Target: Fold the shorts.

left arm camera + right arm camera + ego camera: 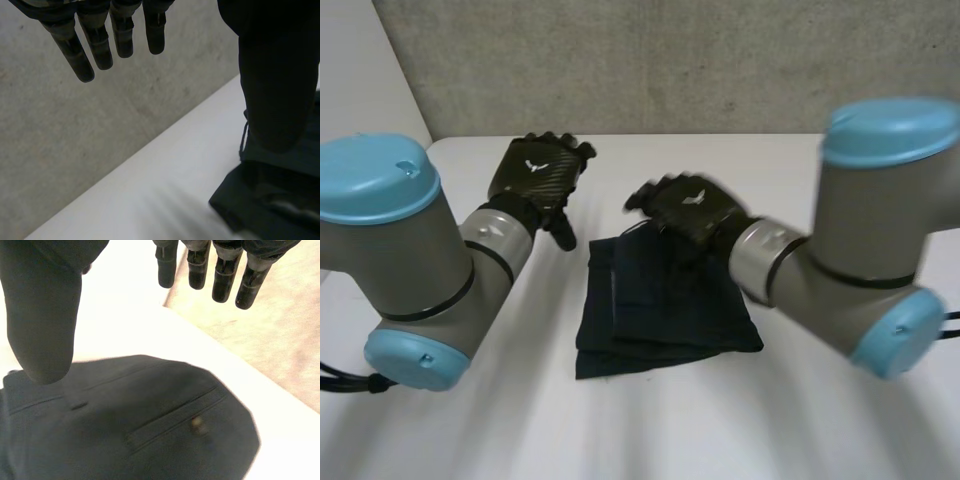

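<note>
At the far edge of the shorts (660, 300), right hand (688, 205) hung spread, empty; left hand (538, 172) spread too, clear of cloth. Judged: smooth layers flat, square edges.

I have two thick grey arms, the left arm (400, 260) and the right arm (870, 220). Each has rounded light-blue caps (370, 180) at its joints and a thin black ring (440, 304) where the segments meet. My left robot hand (542, 180) and right robot hand (688, 212) are black, with a woven sheen and a small white emblem (534, 165) on the back. My fingers (72, 50) are slim, dark, segmented rods with rounded tips. The thumb (45, 315) is broad and smooth.
</note>
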Controlling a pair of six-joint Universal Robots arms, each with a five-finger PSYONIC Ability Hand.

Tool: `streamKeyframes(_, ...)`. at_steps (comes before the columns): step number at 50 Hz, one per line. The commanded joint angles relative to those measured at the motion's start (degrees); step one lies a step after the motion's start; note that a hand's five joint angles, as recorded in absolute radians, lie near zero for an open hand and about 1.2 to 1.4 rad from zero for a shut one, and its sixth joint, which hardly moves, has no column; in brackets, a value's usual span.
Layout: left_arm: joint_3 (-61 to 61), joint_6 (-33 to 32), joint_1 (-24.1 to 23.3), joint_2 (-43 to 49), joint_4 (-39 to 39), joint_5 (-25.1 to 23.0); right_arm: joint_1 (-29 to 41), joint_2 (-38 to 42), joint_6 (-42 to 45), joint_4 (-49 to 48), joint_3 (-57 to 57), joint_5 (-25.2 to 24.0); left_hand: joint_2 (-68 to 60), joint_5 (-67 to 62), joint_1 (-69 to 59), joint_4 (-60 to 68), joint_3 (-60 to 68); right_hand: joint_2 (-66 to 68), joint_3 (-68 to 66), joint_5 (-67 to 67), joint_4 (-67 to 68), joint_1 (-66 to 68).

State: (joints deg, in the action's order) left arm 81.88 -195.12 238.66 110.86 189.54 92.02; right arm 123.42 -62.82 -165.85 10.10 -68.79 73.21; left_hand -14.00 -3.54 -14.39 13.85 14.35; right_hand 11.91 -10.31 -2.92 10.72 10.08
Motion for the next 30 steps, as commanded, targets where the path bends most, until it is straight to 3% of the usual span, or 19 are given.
streamKeyframes(1,-3.5,5.2,-5.1,1.7,-0.3,0.1,-4.8,-4.8,-0.1,0.3,-3.0,2.1,1.3,0.8,1.7,-1.1,-1.6,-1.9,0.3,2.9,-0.7,-0.1)
streamKeyframes(11,-13.0,7.4,-13.1,14.5,-2.8,0.3,-6.6,-1.7,0.4,0.2,-3.6,5.1,1.9,1.5,2.3,-1.8,-2.3,-1.9,0.3,2.9,-0.7,-0.1)
streamKeyframes(18,-20.1,7.4,-13.0,22.4,-10.0,1.2,-6.6,2.2,0.5,0.0,-3.2,5.3,1.4,1.0,1.8,-1.3,-1.8,-1.9,0.3,2.9,-0.7,-0.1)
streamKeyframes(23,-22.8,7.1,-10.9,25.6,-15.9,6.8,-6.0,6.1,0.5,-0.1,-2.1,5.1,1.4,1.0,1.8,-1.3,-1.8,-1.9,0.3,2.9,-0.7,-0.1)
streamKeyframes(30,-22.6,6.6,-9.4,26.5,-17.7,10.0,-5.7,11.7,0.6,-0.1,0.8,5.0,1.3,0.8,1.7,-1.1,-1.6,-1.9,0.3,2.9,-0.7,-0.1)
